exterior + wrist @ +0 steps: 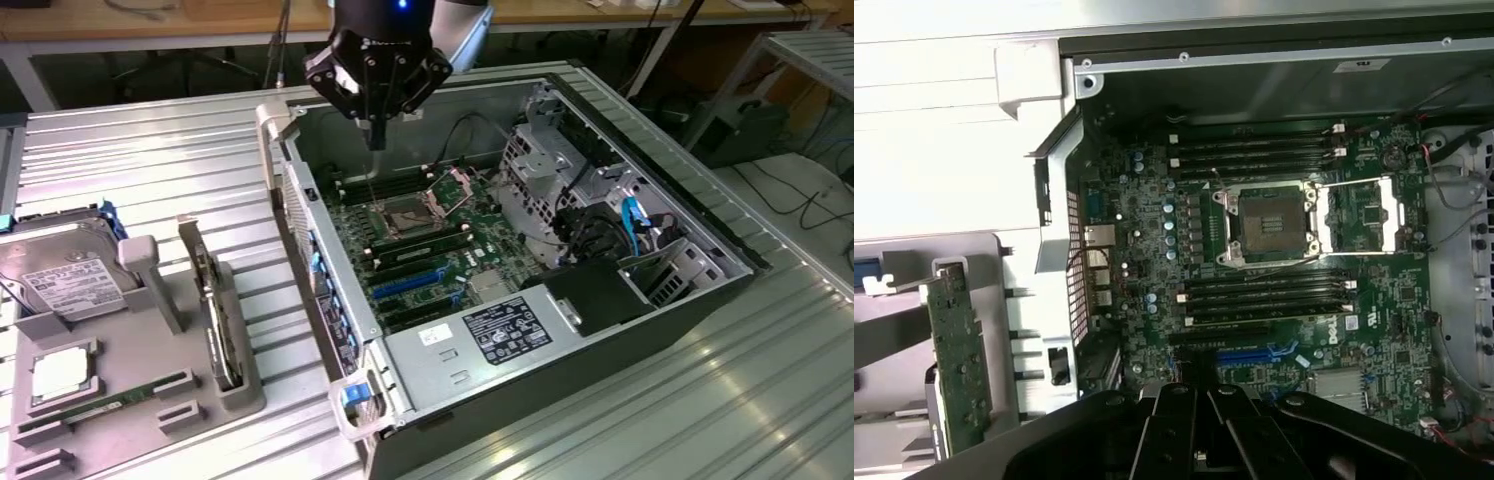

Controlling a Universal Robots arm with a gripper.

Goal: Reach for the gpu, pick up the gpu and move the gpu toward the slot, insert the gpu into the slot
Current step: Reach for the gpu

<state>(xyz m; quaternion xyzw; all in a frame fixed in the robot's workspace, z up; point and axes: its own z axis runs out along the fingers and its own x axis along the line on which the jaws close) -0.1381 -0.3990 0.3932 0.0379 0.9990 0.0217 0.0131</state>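
Observation:
The gpu stands on edge in a grey holder at the exterior view's left, outside the computer case, its silver bracket end pointing away. In the wrist view the gpu appears as a narrow greenish card beside the case wall. The blue slot lies on the green motherboard inside the open case; the wrist view shows the slot just past my fingers. My gripper hangs over the far part of the motherboard, near the processor socket, shut with nothing in it. In the wrist view the gripper has its dark fingers pressed together.
The grey holder also carries a silver hard drive, a processor and a green memory stick. The case wall rises between the holder and the motherboard. Drive cages and cables fill the case's right side.

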